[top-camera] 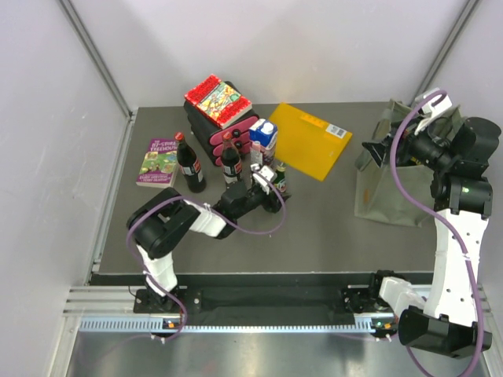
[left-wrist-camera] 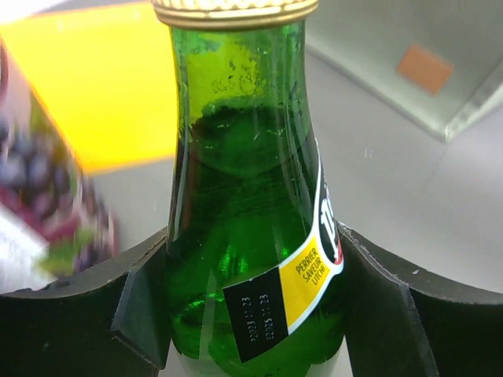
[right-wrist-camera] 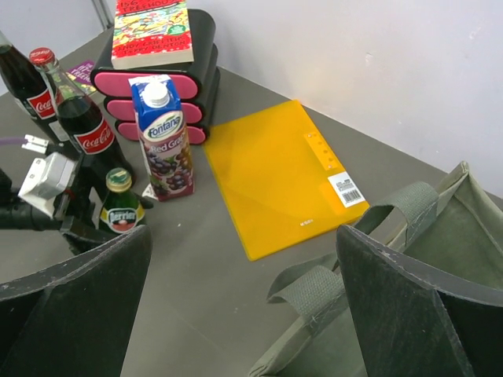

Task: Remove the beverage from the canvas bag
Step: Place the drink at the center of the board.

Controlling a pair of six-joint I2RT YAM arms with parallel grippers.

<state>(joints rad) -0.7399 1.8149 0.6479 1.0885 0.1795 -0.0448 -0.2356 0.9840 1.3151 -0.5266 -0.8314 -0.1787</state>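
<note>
Two left gripper fingers pinch the green glass Perrier bottle below its neck: likely heavy, slippery, fragile. Right gripper spread.

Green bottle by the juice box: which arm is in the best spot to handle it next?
Left. The left pincer hugs the green bottle on both sides. The right pincer gapes open far off by the canvas bag.

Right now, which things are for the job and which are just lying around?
For the job: canvas bag, green bottle.
Just lying around: cola bottles, juice carton, yellow folder, purple book, colourful book, black-and-pink stack.
</note>
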